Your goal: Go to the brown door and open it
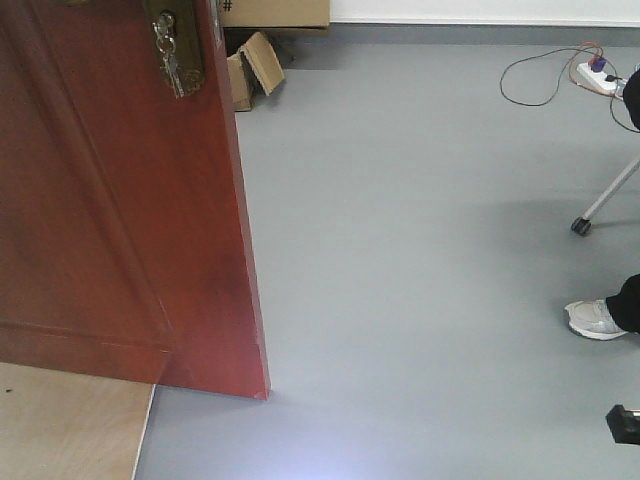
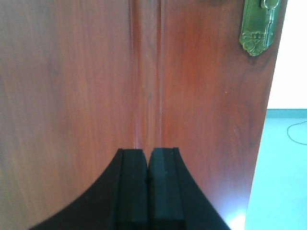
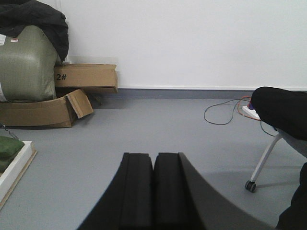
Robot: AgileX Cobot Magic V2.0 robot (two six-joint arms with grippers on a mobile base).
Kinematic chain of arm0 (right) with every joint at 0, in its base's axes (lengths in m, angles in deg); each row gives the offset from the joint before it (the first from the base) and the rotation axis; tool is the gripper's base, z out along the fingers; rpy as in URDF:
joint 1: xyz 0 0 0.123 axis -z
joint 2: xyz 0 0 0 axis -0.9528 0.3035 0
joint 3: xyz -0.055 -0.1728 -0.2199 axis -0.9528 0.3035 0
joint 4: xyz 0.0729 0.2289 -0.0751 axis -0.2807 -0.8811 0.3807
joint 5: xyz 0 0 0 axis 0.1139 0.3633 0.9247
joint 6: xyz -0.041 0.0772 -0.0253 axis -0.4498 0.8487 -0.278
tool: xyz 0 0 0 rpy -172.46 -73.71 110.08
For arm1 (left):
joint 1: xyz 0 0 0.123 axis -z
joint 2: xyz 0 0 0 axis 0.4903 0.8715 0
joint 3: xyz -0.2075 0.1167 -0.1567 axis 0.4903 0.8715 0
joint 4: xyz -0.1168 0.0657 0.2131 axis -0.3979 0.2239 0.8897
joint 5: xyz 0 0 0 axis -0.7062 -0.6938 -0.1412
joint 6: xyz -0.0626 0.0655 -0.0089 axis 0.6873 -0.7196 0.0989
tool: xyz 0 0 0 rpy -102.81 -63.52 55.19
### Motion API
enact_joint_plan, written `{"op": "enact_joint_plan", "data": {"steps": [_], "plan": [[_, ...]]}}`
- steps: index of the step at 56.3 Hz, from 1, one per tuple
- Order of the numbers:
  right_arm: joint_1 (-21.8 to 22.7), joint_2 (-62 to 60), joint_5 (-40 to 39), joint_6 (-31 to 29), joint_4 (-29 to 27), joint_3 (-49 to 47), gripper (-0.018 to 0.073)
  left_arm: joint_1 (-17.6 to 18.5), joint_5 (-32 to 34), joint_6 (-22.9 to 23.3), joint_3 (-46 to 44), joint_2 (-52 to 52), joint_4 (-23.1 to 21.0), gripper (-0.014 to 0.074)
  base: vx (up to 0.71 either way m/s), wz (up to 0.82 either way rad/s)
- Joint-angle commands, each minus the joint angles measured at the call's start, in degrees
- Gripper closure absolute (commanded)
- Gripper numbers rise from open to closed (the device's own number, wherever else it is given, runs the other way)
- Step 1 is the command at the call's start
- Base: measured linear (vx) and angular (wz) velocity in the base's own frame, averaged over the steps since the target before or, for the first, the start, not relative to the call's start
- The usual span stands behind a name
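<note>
The brown door (image 1: 120, 200) fills the left of the front view, glossy reddish-brown, with its free edge near the middle and a brass lock plate (image 1: 177, 50) with dangling keys at the top. In the left wrist view the door (image 2: 96, 86) fills the frame close ahead, with the lock plate (image 2: 257, 26) at upper right. My left gripper (image 2: 147, 154) is shut and empty, pointing at the door's panel moulding from very close. My right gripper (image 3: 153, 157) is shut and empty, facing open grey floor. Neither gripper shows in the front view.
Tan cardboard boxes (image 3: 53, 108) and a green bundle (image 3: 26, 62) lie by the white wall at left. A power strip with cables (image 1: 596, 75), a chair leg with castor (image 1: 582, 225) and a person's shoe (image 1: 595, 320) are at right. A wooden board (image 1: 70, 425) lies under the door.
</note>
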Motion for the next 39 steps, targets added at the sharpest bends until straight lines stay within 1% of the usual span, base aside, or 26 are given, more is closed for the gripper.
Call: {"op": "enact_joint_plan", "data": {"steps": [1, 39], "plan": [[0.3, -0.3, -4.6, -0.3, 0.3, 0.3, 0.0559, 0.4, 4.4, 0.6, -1.0, -0.8, -0.8, 0.0603, 0.00, 0.00], [0.3, -0.3, -4.6, -0.3, 0.3, 0.3, 0.0559, 0.4, 4.4, 0.6, -1.0, -0.8, -0.8, 0.0603, 0.00, 0.00]]}}
